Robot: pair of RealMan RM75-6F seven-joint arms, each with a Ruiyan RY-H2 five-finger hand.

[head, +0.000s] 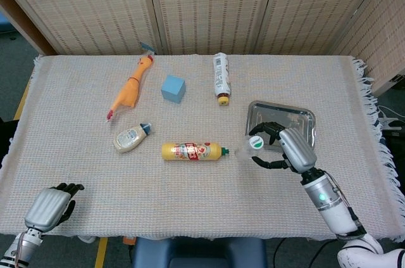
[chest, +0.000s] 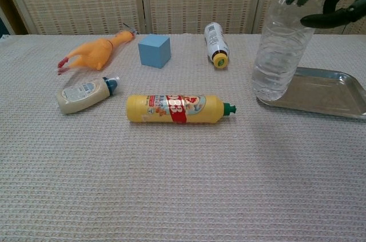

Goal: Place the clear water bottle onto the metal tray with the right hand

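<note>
In the chest view the top edge cuts off the cap of the clear water bottle (chest: 280, 42), and most of the right robot hand (chest: 334, 2) lies outside the picture, only dark fingers showing. From the head view the bottle's clear body is nearly lost under its cap and that robot hand, and whether its base rests on the metal tray (head: 297, 114) cannot be told. The left robot hand (head: 47, 208) sits at the corner, its arm cut off by the edge.
</note>
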